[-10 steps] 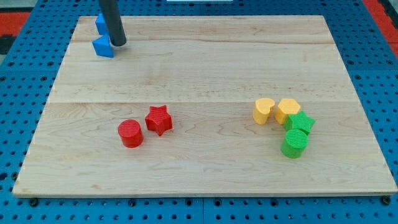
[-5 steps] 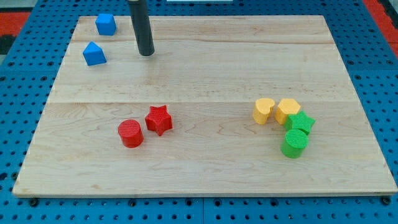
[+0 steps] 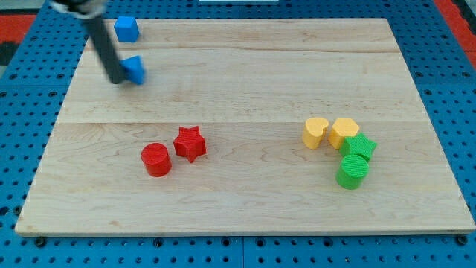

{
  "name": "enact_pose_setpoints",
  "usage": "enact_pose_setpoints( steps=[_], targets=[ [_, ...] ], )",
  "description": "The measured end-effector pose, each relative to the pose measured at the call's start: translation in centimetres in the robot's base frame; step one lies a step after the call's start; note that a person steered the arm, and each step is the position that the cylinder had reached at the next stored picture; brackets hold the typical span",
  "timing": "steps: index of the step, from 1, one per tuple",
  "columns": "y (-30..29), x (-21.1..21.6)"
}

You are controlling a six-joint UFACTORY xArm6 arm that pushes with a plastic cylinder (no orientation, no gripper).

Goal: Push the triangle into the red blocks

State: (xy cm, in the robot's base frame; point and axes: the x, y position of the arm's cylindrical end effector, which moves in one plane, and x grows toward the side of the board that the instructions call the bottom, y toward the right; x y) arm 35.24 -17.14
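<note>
Blue triangle [image 3: 134,70] touching my tip [image 3: 119,80], on its right.

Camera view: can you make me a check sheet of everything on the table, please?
Surface: wooden board lying on a blue pegboard.
Job's things: blue triangle block near the view's top left; red cylinder and red star close together, below it toward the view's bottom.
Clutter: another blue block at the top left; two yellow blocks and, just below them, a green star and green cylinder bunched at the view's right.
Grippers: none; my tip sits right against the triangle's left side, blurred.
Cables: nothing seen.
Surroundings: red patches at the view's top corners.
</note>
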Motion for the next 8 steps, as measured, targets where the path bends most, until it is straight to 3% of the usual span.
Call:
enact_pose_setpoints(
  steps=[1, 2, 3, 4, 5, 6, 7, 8],
  targets=[
    [-1.1, -3.9],
    [6.4, -4.9],
    [10.0, -3.4],
    [13.8, -6.3],
    [15.8, 0.2],
    [14.0, 1.9],
    [17.4, -3.3],
    [13.1, -3.3]
  ],
)
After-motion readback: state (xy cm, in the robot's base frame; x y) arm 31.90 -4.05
